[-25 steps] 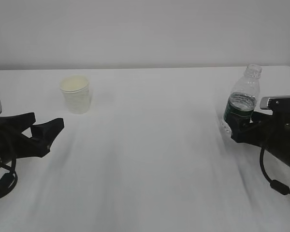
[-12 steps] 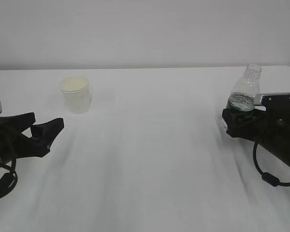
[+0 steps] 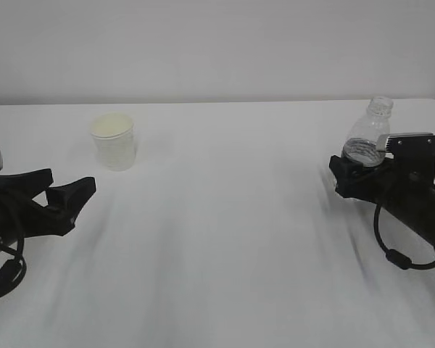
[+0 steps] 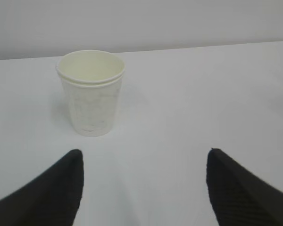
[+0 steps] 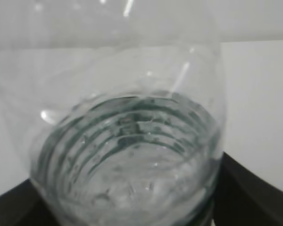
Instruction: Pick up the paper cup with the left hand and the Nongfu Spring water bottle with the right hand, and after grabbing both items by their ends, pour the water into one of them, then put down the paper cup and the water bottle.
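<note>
The cup (image 3: 113,141) stands upright on the white table (image 3: 225,217), toward the far left, its cream inside showing under the rolled rim; from the left wrist view the cup (image 4: 90,92) sits ahead of the fingers and a little left of the gap between them. The left gripper (image 3: 61,194) lies low over the table near the left edge, nearer the camera than the cup and well apart from it — its two black fingers spread wide with nothing between them, a silver-grey box just visible at the frame's edge by the wrist. On the right side the bottle (image 3: 368,134) stands upright, capless, its neck and clear shoulder rising above the right gripper (image 3: 357,174), which hides the lower body and the label. The black fingers flank the bottle on both sides at about label height, jaws set wide; whether they press on the plastic or merely bracket it cannot be told from these views. In the right wrist view the bottle (image 5: 127,141) fills nearly the whole picture, very close to the lens, ribs and green tint showing through the wall, with water (image 5: 132,183) in the lower part and black finger tips at the bottom corners. Black cable loops hang beneath both arms.
</note>
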